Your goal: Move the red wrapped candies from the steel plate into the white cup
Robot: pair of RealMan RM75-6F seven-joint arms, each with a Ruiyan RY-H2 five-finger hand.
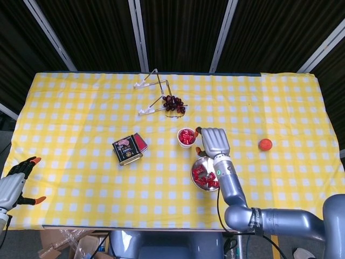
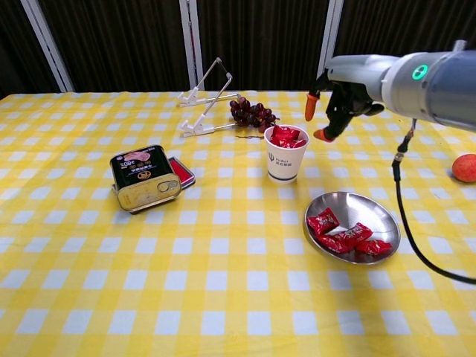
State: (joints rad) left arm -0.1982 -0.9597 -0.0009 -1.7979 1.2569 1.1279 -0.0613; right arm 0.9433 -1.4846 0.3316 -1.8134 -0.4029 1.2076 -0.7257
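Observation:
The white cup [image 2: 285, 160] stands mid-table with red wrapped candies [image 2: 286, 136] piled in its top; the head view shows the cup [image 1: 186, 138] too. The steel plate [image 2: 366, 210] lies to its front right and holds several red candies [image 2: 346, 235]. My right hand [image 2: 336, 104] hovers to the right of the cup, fingers apart, holding nothing. In the head view that right hand [image 1: 213, 141] sits between cup and plate [image 1: 200, 161]. My left hand [image 1: 14, 182] hovers open at the table's near left corner.
A tin can [image 2: 145, 177] with a red packet [image 2: 181, 170] beside it lies left of the cup. Dark grapes [image 2: 251, 114] and a wire stand [image 2: 204, 100] are behind the cup. An orange fruit [image 2: 465, 167] sits at the far right.

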